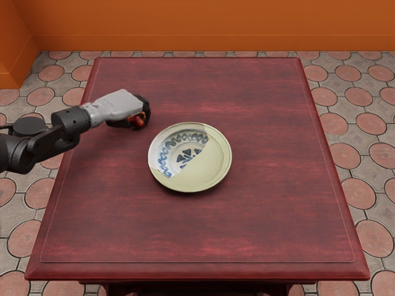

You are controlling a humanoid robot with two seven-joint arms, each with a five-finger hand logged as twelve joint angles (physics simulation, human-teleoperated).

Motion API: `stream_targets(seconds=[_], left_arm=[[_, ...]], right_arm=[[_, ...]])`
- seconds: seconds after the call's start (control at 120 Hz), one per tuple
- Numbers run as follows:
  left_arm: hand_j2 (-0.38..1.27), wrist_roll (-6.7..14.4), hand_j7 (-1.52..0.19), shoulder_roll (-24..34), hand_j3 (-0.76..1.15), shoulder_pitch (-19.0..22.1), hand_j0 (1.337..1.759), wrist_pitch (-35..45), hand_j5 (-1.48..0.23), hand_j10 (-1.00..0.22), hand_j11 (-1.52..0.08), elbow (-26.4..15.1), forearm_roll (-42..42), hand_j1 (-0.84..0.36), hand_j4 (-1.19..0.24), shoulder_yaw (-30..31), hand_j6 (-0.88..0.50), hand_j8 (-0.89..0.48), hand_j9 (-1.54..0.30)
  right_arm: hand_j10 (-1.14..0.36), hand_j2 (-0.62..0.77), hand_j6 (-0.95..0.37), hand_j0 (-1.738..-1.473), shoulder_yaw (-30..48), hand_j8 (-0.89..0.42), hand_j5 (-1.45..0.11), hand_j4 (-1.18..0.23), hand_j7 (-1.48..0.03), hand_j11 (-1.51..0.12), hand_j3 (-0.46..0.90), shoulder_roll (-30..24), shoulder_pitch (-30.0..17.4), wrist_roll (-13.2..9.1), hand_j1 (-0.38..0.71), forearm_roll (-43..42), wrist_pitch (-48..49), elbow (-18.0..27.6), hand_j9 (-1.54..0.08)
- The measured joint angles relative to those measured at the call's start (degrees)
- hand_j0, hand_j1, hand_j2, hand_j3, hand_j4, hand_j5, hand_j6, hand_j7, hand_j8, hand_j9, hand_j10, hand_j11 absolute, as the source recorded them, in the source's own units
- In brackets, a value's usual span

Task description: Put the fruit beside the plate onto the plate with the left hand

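A small red fruit (139, 121) sits to the left of the plate, mostly covered by my left hand (137, 117). The dark fingers curl around it and only a sliver of red shows between them. I cannot tell whether the fruit is off the table. The plate (213, 169) is round, cream-coloured with a blue pattern, and lies near the table's middle, a short way to the right of the hand. My left arm comes in from the picture's left edge. The right arm is out of view.
The dark red wooden table (259, 98) stands on a floor of round brown tiles, with an orange wall behind. Nothing else stands on the table besides the plate and fruit.
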Motion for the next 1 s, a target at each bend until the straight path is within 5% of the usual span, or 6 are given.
stream_targets(seconds=[0.383,0.75,1.0], left_arm=[[0.42,-0.10,-0.93,0.04,0.00,-0.15,1.654,-0.06,-0.88,-0.73,-0.97,0.14,-0.87,-0.32,-0.83,0.81,-0.41,-0.42,-0.97],[0.46,-0.12,-0.97,-1.28,0.00,-3.00,1.655,-0.28,-0.98,-0.73,-0.99,-0.35,-11.31,-0.31,-0.74,0.79,-0.41,-0.44,-0.99],[0.49,-0.10,-0.97,1.84,0.00,-4.51,1.655,-0.25,-1.00,-0.73,-0.99,-11.11,-19.56,-0.32,-0.73,-3.07,-0.40,-0.43,-0.99]], right_arm=[[0.00,0.00,0.00,-1.658,0.00,0.00,0.00,0.00,0.00,0.00,0.00,0.00,0.00,0.00,-0.35,0.00,0.00,0.01,0.00],[0.00,0.00,0.00,-1.658,0.00,0.00,0.00,0.00,0.00,0.00,0.00,0.00,0.00,0.00,-0.35,0.00,0.00,0.00,0.00],[0.00,0.00,0.00,-1.658,0.00,0.00,0.00,0.00,0.00,0.00,0.00,0.00,0.00,0.00,-0.35,0.00,0.00,-0.02,0.00]])
